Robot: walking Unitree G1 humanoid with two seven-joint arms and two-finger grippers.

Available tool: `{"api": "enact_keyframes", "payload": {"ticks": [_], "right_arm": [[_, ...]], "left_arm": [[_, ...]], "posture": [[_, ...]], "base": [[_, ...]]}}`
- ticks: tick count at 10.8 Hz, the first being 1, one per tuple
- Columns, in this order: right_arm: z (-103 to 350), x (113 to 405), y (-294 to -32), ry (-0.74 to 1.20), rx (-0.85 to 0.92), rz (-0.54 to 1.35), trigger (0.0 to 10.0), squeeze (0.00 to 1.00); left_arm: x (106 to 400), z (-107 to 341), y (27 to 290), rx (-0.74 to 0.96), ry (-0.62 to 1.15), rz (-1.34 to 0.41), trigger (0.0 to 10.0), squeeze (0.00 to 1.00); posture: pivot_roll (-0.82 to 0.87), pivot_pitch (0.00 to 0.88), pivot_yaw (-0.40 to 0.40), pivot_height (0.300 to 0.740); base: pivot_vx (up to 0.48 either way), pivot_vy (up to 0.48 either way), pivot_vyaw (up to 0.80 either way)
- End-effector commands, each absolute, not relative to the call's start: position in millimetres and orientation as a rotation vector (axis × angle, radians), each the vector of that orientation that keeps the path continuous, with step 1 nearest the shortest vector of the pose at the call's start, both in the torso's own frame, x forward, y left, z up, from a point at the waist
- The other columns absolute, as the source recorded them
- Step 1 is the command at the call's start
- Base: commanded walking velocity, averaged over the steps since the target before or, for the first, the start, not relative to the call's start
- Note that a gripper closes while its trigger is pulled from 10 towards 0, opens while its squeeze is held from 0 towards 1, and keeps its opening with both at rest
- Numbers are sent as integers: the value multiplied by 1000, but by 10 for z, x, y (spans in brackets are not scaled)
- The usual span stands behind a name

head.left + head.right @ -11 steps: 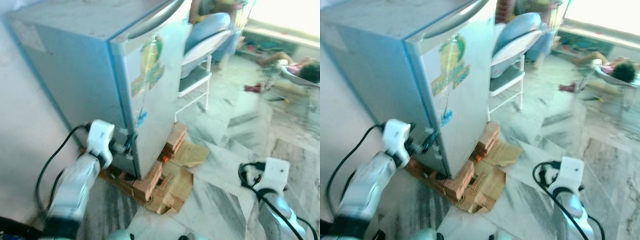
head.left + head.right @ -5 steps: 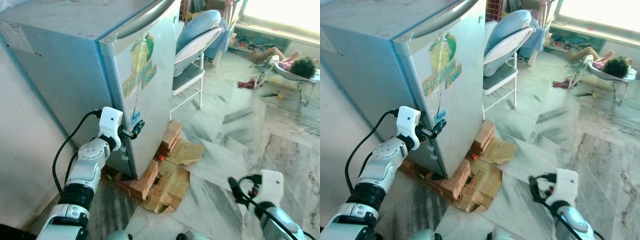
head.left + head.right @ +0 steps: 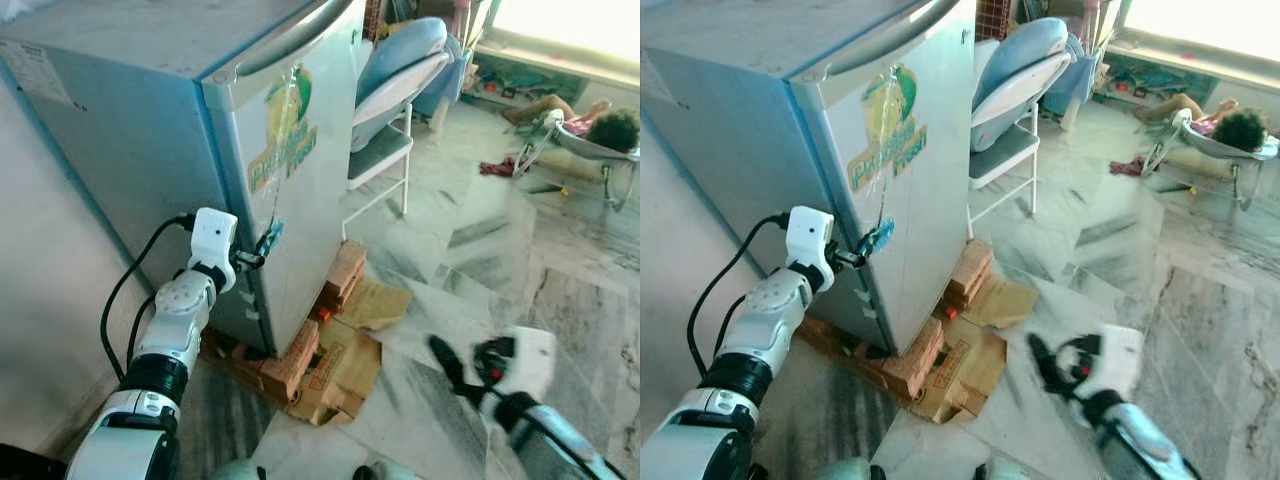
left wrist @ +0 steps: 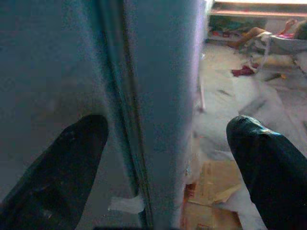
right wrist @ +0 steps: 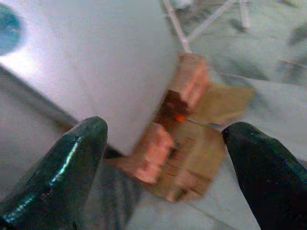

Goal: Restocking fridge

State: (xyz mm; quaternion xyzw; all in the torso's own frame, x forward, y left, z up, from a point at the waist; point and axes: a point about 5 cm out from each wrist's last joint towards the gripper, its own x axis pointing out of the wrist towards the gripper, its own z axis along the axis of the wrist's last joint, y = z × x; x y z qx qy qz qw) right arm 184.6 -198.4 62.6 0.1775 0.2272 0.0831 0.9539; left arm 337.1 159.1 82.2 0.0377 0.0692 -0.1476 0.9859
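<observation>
Both fingers [image 4: 62, 167] of left claw [image 4: 168, 158] (wide) astride fridge door edge [image 4: 163, 96]

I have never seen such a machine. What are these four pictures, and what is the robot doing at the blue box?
This is a walking humanoid robot with two silver arms, each ending in two black fingers. Two pictures come from cameras in its head, looking down; the other two come from cameras on its wrists, looking along the fingers.

The blue box is a small fridge, door shut, standing on bricks with flattened cardboard on the marble floor. The left gripper is at the door's edge, its fingers spread either side of the door seam, holding nothing. The right gripper hangs open and blurred above the floor. A white chair stands behind the fridge.
</observation>
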Motion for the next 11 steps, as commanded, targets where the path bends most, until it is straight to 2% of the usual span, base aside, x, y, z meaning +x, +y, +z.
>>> {"api": "enact_keyframes", "payload": {"ticks": [1, 3, 6, 7, 8, 9, 10, 11], "right_arm": [[739, 1860, -1916, 416, 383, 245, 10000, 0], [867, 1837, -1768, 404, 366, 467, 10000, 0], [822, 1637, -1782, 461, 224, 676, 10000, 0], [815, 1579, -1824, 449, 213, 685, 10000, 0], [794, 1550, -1909, 424, 178, 646, 10000, 0], [734, 1537, -1998, 407, 117, 586, 10000, 0], [655, 1534, -2083, 390, 61, 495, 10000, 0], [588, 1534, -2200, 363, 7, 348, 10000, 0]], "left_arm": [[3395, 839, 1610, 70, 131, -279, 10000, 0], [3444, 830, 1494, 58, 152, -342, 10000, 0], [3493, 871, 971, 102, 162, -535, 10000, 0], [3471, 866, 821, 122, 160, -606, 10000, 0], [3410, 896, 589, 67, 147, -740, 10000, 0], [3062, 943, 103, -27, 157, -1132, 10000, 0], [2756, 981, -154, -21, 149, -1330, 10000, 0], [2579, 1035, -273, -28, 119, -1397, 10000, 0]], "posture": [[-22, 43, -8, 740], [-27, 38, -16, 740], [-36, 18, -19, 740], [-38, 14, -19, 740], [-39, 8, -20, 740], [-43, 0, -19, 740], [-38, 0, -22, 740], [-30, 0, -26, 740]], "base": [[0, 0, 0], [0, 0, 0], [0, 0, 0], [0, 0, 0], [0, 0, 0], [0, 0, 0], [0, 0, 0], [0, 0, 0]]}}
